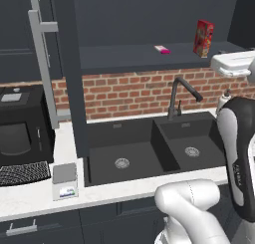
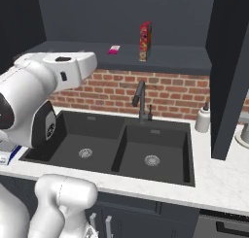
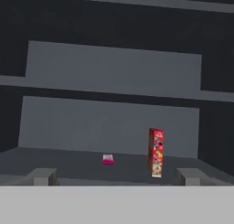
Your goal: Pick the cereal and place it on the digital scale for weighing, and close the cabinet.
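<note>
Cabinet (image 1: 149, 19) of dark navy spans the wall above the sink, its doors swung open; one door edge with a long grey bar handle (image 1: 42, 63) stands at the left in the left base view. Below it, a white counter (image 1: 30, 195) holds a black double sink (image 1: 149, 148) with two basins, two drains and one dark faucet (image 1: 179, 96). The white arm (image 2: 44, 96) rises bent at the elbow, forearm raised to shelf height, hand aimed level into the open cabinet. A black appliance (image 1: 22, 133) sits on the counter's left. One digital scale (image 1: 64, 181) stands just beside it near the counter's front edge, its display too small to read. One cereal (image 3: 156, 152) box stands upright on the cabinet's lower shelf, its print not legible. The gripper (image 3: 116, 176) has jaws wide apart, holding nothing, well short of the box. One small pink item (image 3: 108, 159) lies flat on the shelf left of the cereal.
</note>
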Controlling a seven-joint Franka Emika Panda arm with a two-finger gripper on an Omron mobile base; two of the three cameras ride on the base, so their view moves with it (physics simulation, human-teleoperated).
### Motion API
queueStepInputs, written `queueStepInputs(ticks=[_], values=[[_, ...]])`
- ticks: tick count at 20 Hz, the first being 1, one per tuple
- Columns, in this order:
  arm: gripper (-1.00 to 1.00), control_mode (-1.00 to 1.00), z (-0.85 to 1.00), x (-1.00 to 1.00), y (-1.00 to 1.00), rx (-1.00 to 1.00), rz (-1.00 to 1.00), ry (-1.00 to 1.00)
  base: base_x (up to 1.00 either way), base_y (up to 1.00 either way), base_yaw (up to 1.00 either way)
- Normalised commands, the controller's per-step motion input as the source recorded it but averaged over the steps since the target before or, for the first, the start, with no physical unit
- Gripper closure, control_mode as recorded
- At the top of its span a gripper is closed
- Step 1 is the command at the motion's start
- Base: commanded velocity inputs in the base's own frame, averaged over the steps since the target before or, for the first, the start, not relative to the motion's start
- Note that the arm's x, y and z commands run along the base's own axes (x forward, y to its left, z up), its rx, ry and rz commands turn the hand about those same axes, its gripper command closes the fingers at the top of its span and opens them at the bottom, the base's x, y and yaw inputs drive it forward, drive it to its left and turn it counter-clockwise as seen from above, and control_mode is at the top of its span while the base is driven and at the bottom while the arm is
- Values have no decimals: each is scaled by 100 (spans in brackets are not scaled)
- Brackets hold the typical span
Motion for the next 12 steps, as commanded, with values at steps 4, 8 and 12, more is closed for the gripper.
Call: queueStepInputs(ticks=[4, 8, 12], values=[[-100, -100, 7, 0, -32, 0, 0, 7, 0, 0, 0], [-100, -100, -1, 14, -23, 1, 0, 16, 0, 0, 0], [-100, -100, -7, 29, -21, 5, 0, 17, 0, 0, 0]])
